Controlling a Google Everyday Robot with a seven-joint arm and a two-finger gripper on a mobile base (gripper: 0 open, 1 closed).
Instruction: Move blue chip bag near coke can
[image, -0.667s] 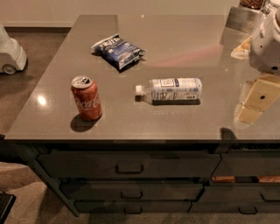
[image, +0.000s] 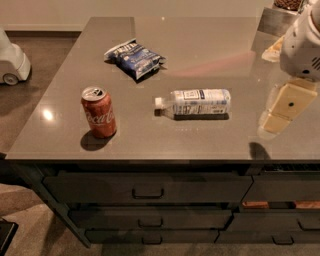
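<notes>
Claw: the cream-coloured two-finger claw (image: 282, 111) hangs at the right edge of the grey table (image: 210, 55), under the robot's bulky white arm housing (image: 302, 42); it carries nothing, and I cannot tell how far apart its fingers stand.

Blue chip bag: the small crinkled dark-blue foil snack bag with white lettering (image: 134, 58) lies flat on the far left part of the table, untouched.

Direction from claw: the bag lies well apart from the claw, away to the left and farther back across the table.

Long axis: the bag's length seems to run on a slant, from its far-left end to its near-right end.

In between: a clear plastic bottle with a white label and white cap (image: 195, 102) lies on its side between claw and bag, cap end pointing left.

Coke can: the red soda can with white script and silver top (image: 98, 112) stands upright near the front left edge, nearer the viewer than the bag and apart from it.

Change from the earlier frame: the bag, the can and the bottle sit where they did; the claw and arm look much the same, shifted little if at all.
</notes>
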